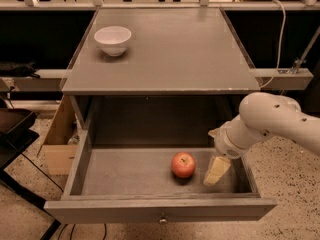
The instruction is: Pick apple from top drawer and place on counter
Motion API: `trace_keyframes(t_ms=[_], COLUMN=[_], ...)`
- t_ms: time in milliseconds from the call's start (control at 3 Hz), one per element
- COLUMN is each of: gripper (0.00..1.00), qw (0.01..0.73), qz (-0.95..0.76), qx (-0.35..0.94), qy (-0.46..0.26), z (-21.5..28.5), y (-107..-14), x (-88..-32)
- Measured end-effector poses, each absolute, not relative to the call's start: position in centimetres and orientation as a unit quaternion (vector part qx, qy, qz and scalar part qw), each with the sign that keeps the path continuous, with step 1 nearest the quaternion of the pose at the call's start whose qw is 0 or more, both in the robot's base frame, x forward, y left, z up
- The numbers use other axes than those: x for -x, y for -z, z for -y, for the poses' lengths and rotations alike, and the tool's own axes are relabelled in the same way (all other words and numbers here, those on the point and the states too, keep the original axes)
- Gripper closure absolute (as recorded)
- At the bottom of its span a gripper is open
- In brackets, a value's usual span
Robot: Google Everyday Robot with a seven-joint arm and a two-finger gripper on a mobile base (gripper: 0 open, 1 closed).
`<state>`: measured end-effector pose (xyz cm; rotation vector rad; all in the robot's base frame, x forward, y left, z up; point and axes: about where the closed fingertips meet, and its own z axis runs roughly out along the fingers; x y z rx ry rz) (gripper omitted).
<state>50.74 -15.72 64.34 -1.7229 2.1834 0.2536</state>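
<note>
Apple [183, 164]: state its position, operator, and the tool's.

— I record the apple resting on the floor of the open top drawer [125, 174], right of centre and toward the near front panel. The tool [217, 170] is down inside the drawer, just beside the apple on its right, apart from it and tilted. The tool is fully open, and it grips nothing that I can see. The white arm [272, 121] reaches in from the right, over the drawer's right wall.

— How do you mean to do the grasp properly?

— In my judgement the tool must shift left until it is centred above the apple, then descend so that it closes across the widest part. The apple is round and will likely roll if nudged from one side, so I would come straight down, not sideways. I would lift clear of the drawer's walls and of the bench [170, 59] edge above the far part before carrying it up. On the bench, the white bowl [113, 39] sits at the far left, and I would set the apple down well apart from it.

— Any brands, labels or writing?

— None legible. The drawer front shows only a small metal knob [162, 219].
</note>
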Motion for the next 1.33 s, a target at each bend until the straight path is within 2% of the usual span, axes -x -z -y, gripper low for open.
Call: trace_keyframes(t_ms=[1000,1333], gripper=[0.0,0.16], qw=[0.2,0.199], qz=[-0.741,-0.74], qx=[0.614,0.614], qy=[-0.187,-0.189], z=[7.9,7.7], y=[-62.0,-61.8], x=[-50.7,-50.6])
